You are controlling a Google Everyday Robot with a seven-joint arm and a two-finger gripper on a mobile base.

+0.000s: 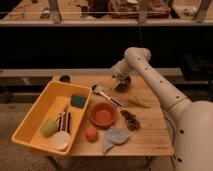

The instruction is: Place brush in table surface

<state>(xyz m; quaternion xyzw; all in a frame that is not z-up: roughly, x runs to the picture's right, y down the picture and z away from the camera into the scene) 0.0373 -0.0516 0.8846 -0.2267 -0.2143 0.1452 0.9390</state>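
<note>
The brush lies on the light tan table surface. Its whitish head is at the left, and its thin dark handle runs down-right toward the orange bowl. My gripper hangs at the end of the white arm that reaches in from the right. It is just above and to the right of the brush head, in front of a small dark bowl. It holds nothing that I can see.
A big yellow tub stands at the left with a green sponge, a lime object, a white dish and a bundle of sticks. An orange ball, grey cloth, brown cluster and yellow piece lie on the table.
</note>
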